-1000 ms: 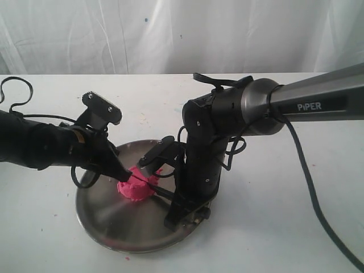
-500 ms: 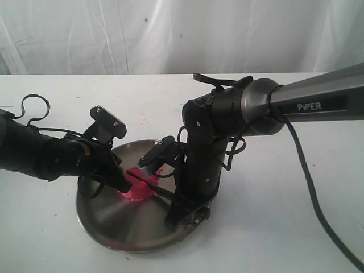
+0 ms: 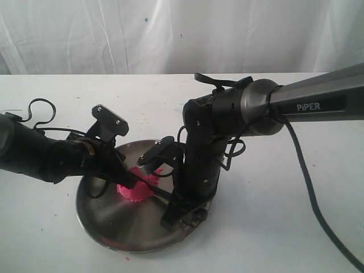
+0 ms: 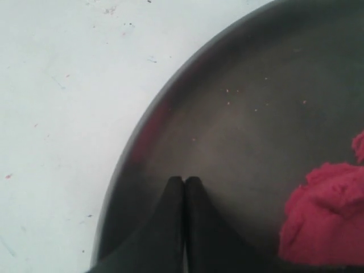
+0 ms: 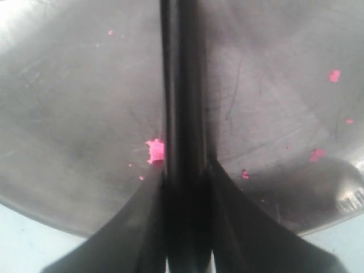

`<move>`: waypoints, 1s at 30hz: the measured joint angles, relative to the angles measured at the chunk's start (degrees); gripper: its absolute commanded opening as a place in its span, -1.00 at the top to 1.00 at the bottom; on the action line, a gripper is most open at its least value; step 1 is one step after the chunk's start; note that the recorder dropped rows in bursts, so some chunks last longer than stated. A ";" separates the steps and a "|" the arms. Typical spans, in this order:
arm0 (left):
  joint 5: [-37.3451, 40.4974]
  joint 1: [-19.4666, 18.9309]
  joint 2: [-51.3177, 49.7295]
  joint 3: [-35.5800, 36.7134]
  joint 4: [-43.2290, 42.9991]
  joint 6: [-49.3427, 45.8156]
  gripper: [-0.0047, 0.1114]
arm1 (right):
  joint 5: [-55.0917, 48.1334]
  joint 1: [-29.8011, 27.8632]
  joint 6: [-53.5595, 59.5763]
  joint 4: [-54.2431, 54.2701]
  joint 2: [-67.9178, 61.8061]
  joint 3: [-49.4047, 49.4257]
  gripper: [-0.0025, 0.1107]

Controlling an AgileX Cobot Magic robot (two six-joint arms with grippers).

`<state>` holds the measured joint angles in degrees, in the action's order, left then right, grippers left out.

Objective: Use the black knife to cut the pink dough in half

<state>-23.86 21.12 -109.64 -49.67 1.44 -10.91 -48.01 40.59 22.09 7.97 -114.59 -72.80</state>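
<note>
The pink dough (image 3: 136,192) lies as a dented lump in the middle of the steel plate (image 3: 114,224). My right gripper (image 3: 170,200) stands low over the plate's right side, shut on the black knife (image 3: 160,192), whose blade reaches left into the dough. In the right wrist view the knife (image 5: 182,85) runs straight out from between the fingers of the right gripper (image 5: 185,170). My left gripper (image 3: 129,183) is shut and empty, its tips over bare plate, clear of the dough. In the left wrist view the left gripper (image 4: 185,181) hangs over bare plate (image 4: 187,85), the dough (image 4: 327,219) off to one side.
Tiny pink crumbs (image 5: 154,151) dot the plate (image 5: 74,102). The plate sits on a white table (image 3: 273,227) before a white curtain (image 3: 170,34). A black cable (image 3: 310,187) trails from the right arm across the table's right side.
My left arm has come down, bringing its shut fingers low over the plate. The right arm and the knife have barely moved.
</note>
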 measured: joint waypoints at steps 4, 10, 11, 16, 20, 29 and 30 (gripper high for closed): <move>-0.23 0.00 -0.13 0.00 0.00 0.54 0.92 | 0.00 0.00 0.00 0.13 0.00 0.00 0.96; -0.34 0.00 -0.23 -0.09 0.00 0.77 0.92 | 0.00 0.00 0.00 0.24 0.00 0.00 0.96; -0.34 0.00 -0.23 -0.09 0.00 0.77 0.92 | 0.00 0.00 0.00 0.24 0.00 0.00 0.96; -0.34 0.00 -0.23 -0.09 0.00 0.77 0.92 | 0.00 0.00 0.00 0.24 0.00 0.00 0.96; -0.34 0.00 -0.23 -0.09 0.00 0.99 0.92 | -0.27 0.00 0.00 0.31 0.00 0.00 0.87; -0.34 0.00 -0.23 -0.09 0.00 0.99 0.92 | -0.75 0.00 0.00 0.66 0.00 -0.11 0.61; -0.34 0.00 -0.23 -0.09 0.00 0.99 0.92 | -0.75 0.00 0.00 0.66 0.00 -0.11 0.60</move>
<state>-24.20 21.12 -109.87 -49.75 1.44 -9.92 -48.77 40.59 22.09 8.63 -114.59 -72.91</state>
